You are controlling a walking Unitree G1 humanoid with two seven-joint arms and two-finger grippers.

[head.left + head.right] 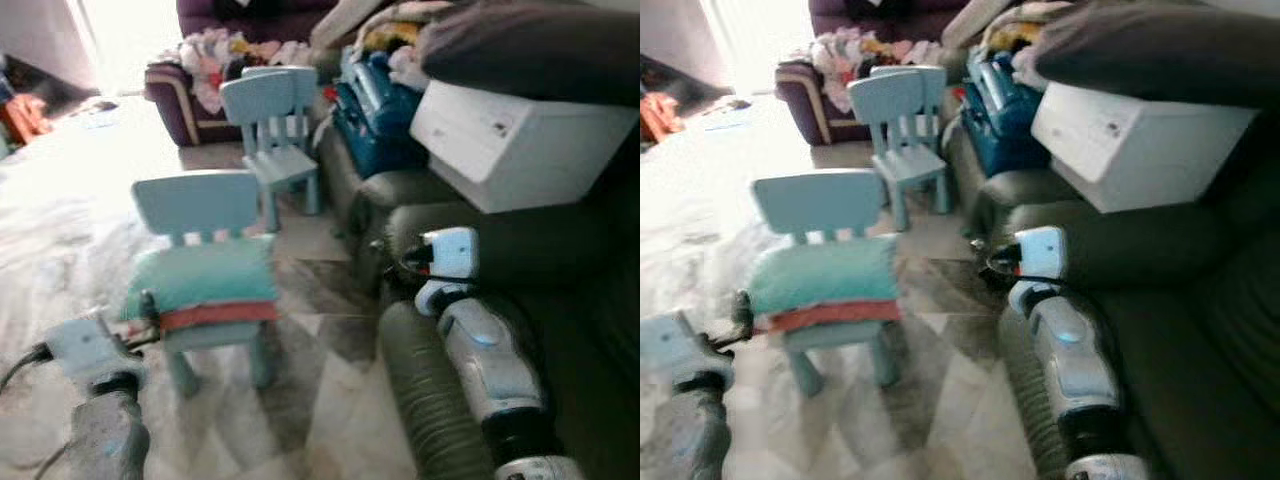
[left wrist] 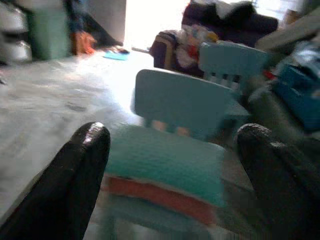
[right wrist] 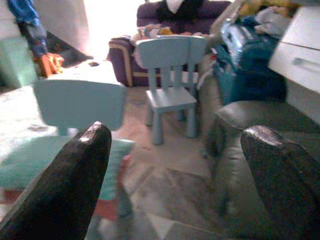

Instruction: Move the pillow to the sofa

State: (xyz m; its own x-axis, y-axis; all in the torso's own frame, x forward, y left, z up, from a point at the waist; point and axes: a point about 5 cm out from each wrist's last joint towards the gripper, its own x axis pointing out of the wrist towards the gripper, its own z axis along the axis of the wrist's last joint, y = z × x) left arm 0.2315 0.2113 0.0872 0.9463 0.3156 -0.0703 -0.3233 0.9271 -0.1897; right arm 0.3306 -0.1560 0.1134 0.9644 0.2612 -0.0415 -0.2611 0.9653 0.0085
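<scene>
Head views: teal pillow (image 1: 205, 275) on small blue chair (image 1: 200, 210), over red cushion (image 1: 215, 315); dark sofa (image 1: 560, 260) cluttered.
Left wrist: left gripper (image 2: 172, 165) wide open, empty; risk of grabbing both.
Right wrist: right gripper (image 3: 175, 170) spread, empty.

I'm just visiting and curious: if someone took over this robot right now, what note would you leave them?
Left gripper: open, empty, aimed at the pillow.
Right gripper: open, empty, raised near the sofa's arm.
Pillow: teal, lying on a red cushion on the seat of the near blue chair, not yet touched.
Sofa: dark, on the robot's right, with a white box on it further back.
Done: nothing yet.
Left: grasp the pillow, carry it over, set it on the sofa.
</scene>
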